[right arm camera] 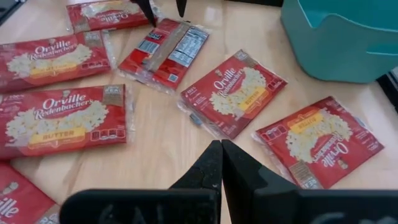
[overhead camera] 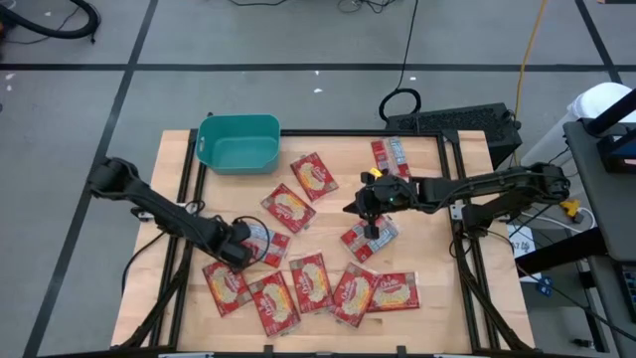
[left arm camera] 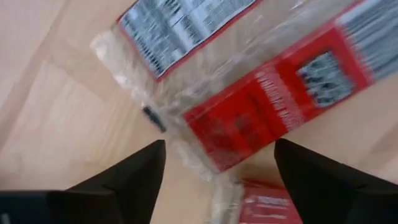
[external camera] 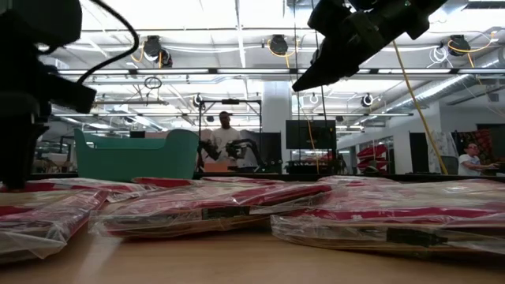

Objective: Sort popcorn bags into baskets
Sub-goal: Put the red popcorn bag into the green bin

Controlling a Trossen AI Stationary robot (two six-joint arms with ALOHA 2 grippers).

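While the flat red plastic popcorn bags [overhead camera: 309, 282] lie scattered on the wooden tabletop [overhead camera: 427, 234], the teal plastic bin [overhead camera: 238, 143] at its far edge looks empty. The left gripper [overhead camera: 241, 247] hangs jaws wide over a back-up bag [left arm camera: 261, 115]; judging by this, a pickup is starting, needing descent and closing. The right gripper [overhead camera: 370, 211] hovers mid-table, jaws shut, empty.

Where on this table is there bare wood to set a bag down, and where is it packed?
Bare wood lies left of the teal basket down to the left end effector, and along the right edge beyond the right end effector. The front centre is crowded with overlapping popcorn bags.
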